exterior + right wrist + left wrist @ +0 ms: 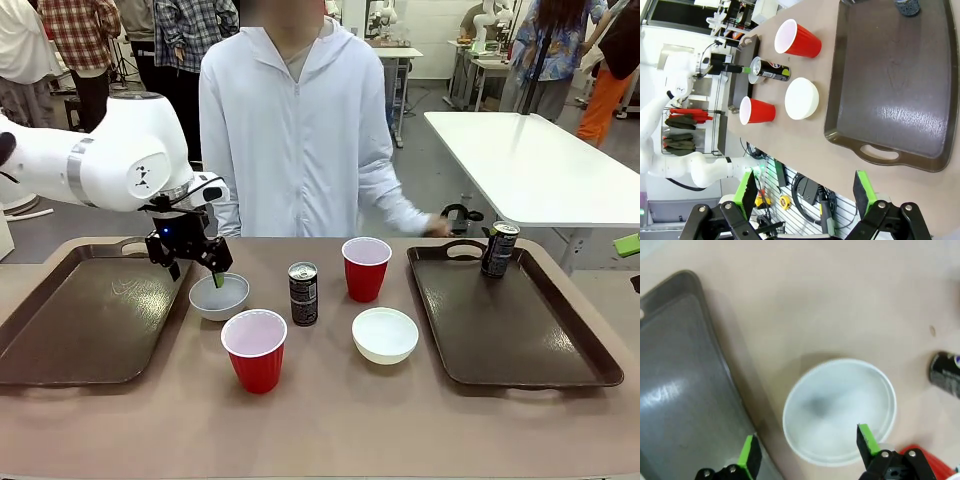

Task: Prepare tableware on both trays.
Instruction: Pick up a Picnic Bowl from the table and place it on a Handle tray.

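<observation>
Brown tabletop, seen from the front: the left gripper (196, 272) hangs over the left bowl (219, 298), with one green pad down at the bowl's twelve o'clock rim. That bowl sits on the table (330, 430), just beside the right edge of the left tray (80, 320). The middle can (303, 293) stands at three o'clock from it, with the far cup (366, 268) beyond. The near cup (254, 350) is at five o'clock from the bowl, and the right bowl (385, 335) at four o'clock from the can. The far can (499, 250) stands on the right tray (520, 340), near its far edge. The person's hand (437, 228) is near that tray's far handle.

From the left wrist, the jaws are spread wide astride the bowl's wall. One of the pads (747, 455) is outside it, by the tray rim, and the other is over the white inside. I cannot tell whether either touches.

From the right wrist, the right gripper (805, 195) has its jaws wide and holds nothing. It is high above the table edge, with the right tray at one o'clock.
</observation>
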`<action>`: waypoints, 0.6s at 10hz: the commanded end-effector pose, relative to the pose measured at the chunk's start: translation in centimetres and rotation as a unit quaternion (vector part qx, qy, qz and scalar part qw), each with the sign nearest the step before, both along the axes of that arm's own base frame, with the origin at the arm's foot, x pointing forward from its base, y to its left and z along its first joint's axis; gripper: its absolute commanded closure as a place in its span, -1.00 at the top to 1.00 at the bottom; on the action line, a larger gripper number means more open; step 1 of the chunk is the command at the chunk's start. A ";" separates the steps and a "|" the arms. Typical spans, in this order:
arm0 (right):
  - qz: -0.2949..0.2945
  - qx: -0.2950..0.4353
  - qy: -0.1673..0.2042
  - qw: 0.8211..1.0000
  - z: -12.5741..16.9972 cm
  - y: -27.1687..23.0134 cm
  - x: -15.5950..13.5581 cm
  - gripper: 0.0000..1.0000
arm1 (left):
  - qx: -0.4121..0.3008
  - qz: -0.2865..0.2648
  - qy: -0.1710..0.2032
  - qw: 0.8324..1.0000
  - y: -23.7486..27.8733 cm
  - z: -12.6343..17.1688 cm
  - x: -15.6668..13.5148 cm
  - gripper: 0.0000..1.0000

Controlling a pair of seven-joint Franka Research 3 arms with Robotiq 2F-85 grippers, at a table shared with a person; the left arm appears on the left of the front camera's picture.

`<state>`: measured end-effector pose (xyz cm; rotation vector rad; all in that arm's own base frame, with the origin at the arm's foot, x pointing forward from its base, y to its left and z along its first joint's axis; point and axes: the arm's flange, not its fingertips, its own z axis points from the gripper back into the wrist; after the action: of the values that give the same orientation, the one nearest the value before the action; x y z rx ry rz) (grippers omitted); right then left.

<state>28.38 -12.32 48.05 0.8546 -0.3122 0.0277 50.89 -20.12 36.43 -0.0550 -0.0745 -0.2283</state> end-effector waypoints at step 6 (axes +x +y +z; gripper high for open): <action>0.003 0.013 -0.009 1.000 -0.1 0.0 0.2 1.00 | 0.041 0.042 0.002 0.998 -0.6 -2.6 2.5 -0.92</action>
<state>28.38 -12.32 48.05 0.8546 -0.3122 0.0277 53.05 -20.08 33.75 -0.0107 -0.0543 -0.1802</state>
